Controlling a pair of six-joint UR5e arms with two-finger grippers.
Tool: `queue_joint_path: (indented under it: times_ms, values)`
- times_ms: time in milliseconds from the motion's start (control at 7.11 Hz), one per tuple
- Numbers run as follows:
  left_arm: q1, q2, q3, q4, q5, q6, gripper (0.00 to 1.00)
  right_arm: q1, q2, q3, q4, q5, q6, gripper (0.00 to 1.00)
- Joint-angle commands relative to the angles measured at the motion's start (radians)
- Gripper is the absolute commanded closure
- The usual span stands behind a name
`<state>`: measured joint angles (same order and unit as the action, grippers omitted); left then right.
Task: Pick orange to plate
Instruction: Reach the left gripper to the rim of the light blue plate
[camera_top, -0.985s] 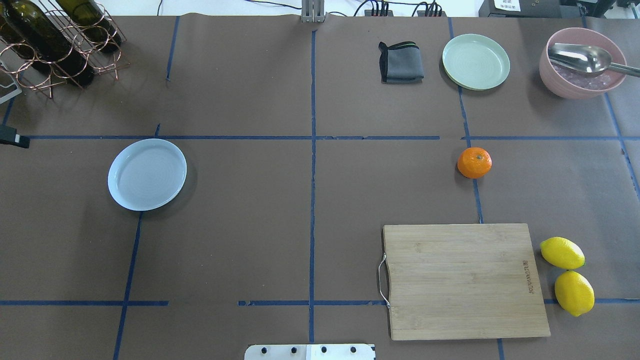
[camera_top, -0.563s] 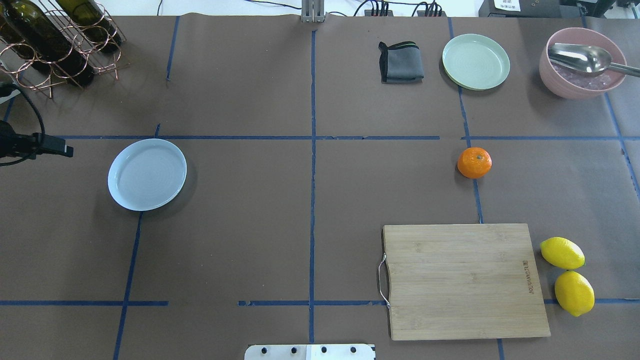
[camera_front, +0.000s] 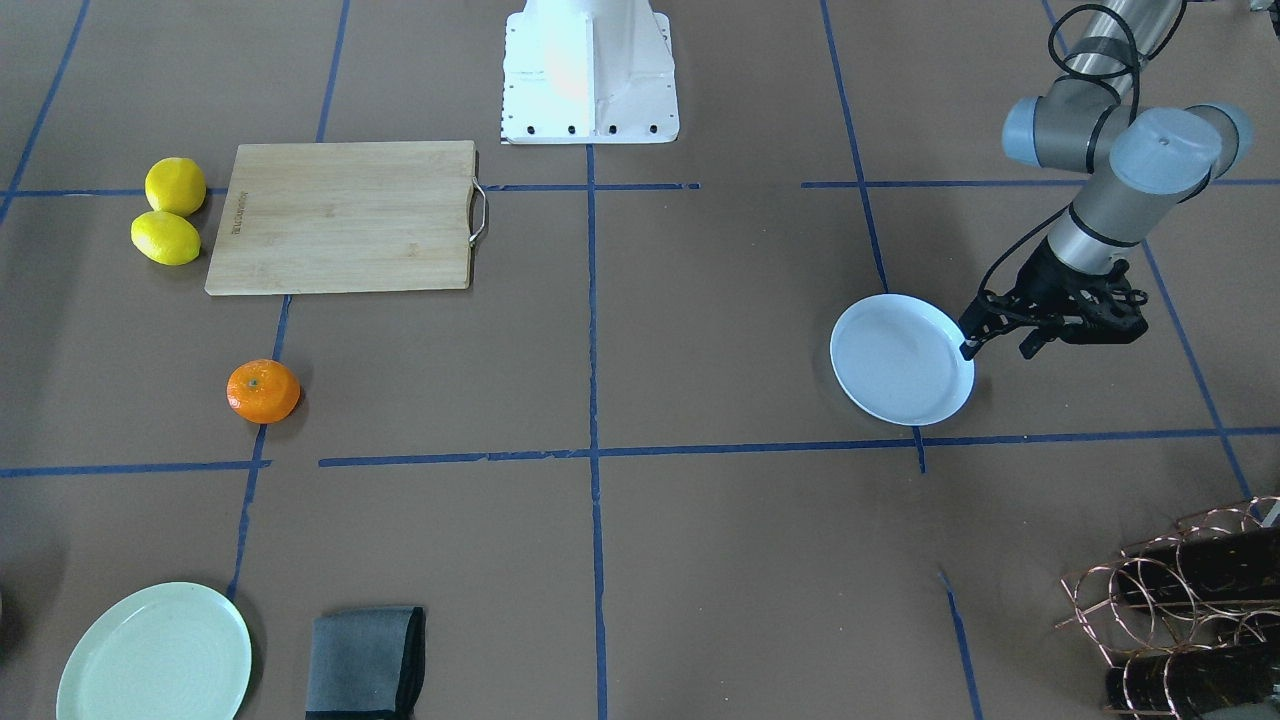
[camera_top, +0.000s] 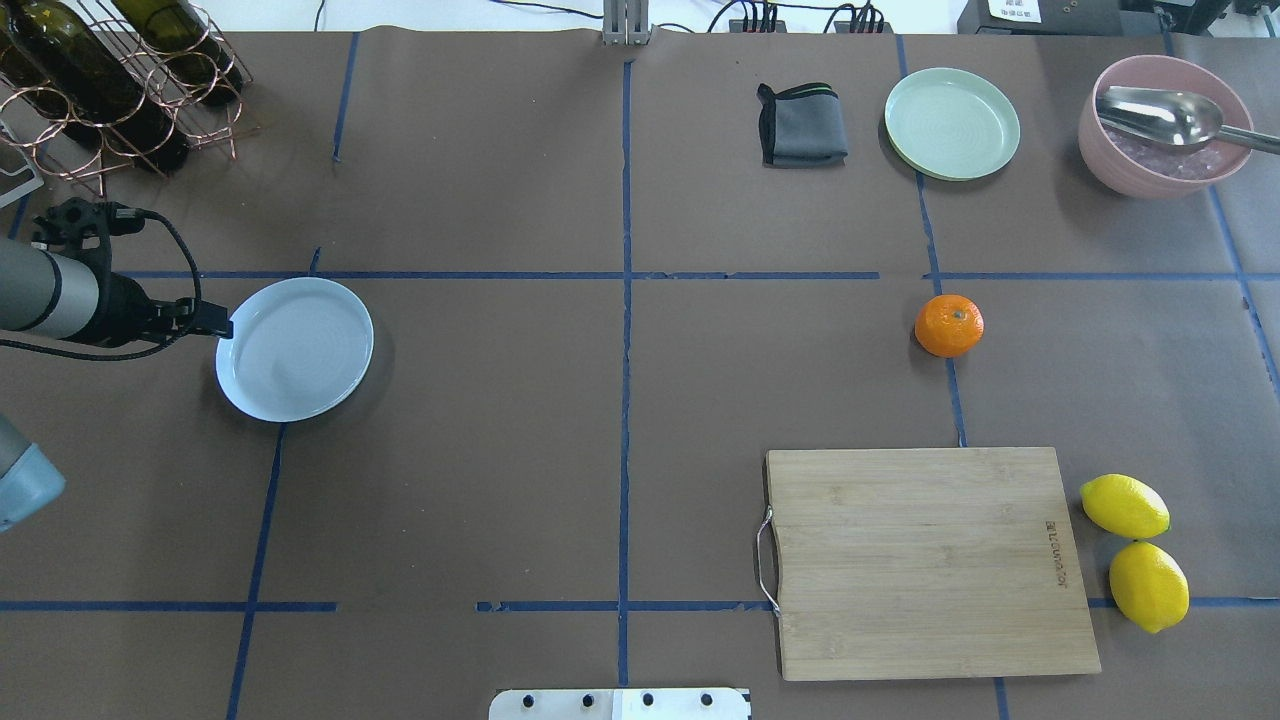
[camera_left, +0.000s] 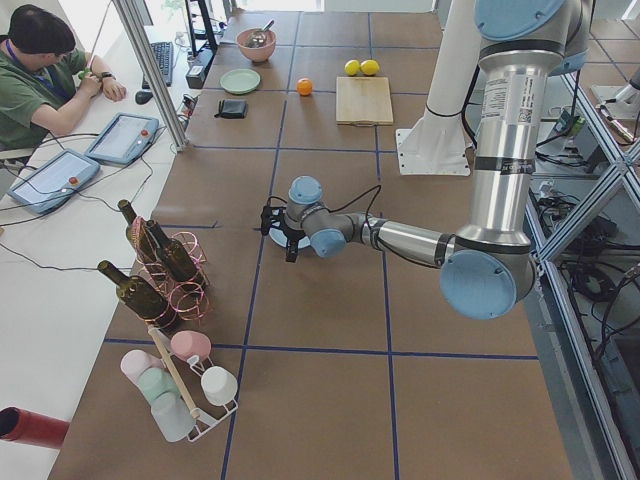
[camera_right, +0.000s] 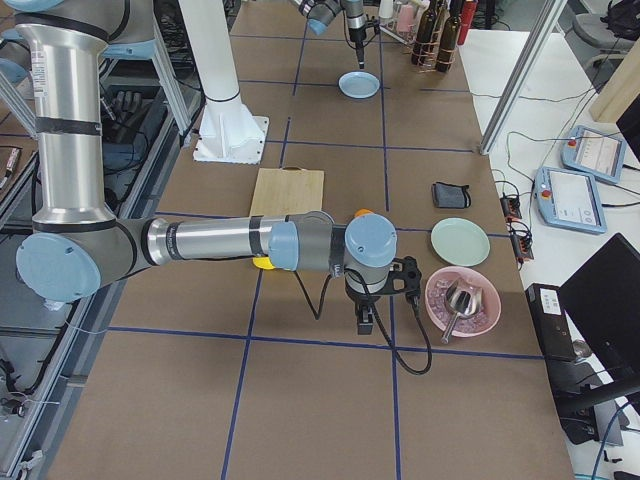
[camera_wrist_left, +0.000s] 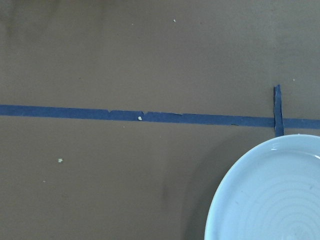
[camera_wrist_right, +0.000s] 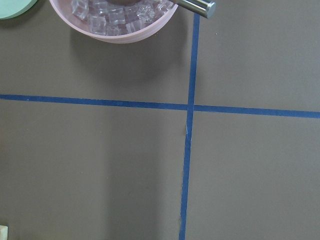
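Far from the plate (camera_top: 295, 349) sits the orange (camera_top: 949, 325) (pink bowl (camera_top: 1125, 178) holds ice (camera_wrist_right: 98, 20)).

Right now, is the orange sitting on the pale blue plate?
No, the orange lies on the bare table, far from the plate.

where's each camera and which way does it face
front-facing: across table, facing base; left claw beside plate
overhead: from behind, looking down; left arm at left
exterior left: table end; left arm near
exterior right: other end; right arm near
left wrist: down on plate rim; no body
right wrist: down on pink bowl; no body
shared: first two show orange
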<state>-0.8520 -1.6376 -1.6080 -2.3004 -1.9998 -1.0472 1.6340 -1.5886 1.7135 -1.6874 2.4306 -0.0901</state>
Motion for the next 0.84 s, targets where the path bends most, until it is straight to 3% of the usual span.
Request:
queue_joint_path:
  times_ms: [0,281,704]
  values:
    - [0.049,-0.010,0.011,-0.001,0.015,-0.029,0.28,0.000,0.002,0.000,0.000,0.001,0.000,0.00]
    - [0.061,-0.018,0.020,-0.001,0.030,-0.031,0.41,0.000,0.003,0.000,0.000,0.001,0.001,0.00]
    - [0.061,-0.010,0.010,0.001,0.030,-0.022,0.68,0.001,0.006,0.003,0.000,0.001,0.006,0.00]
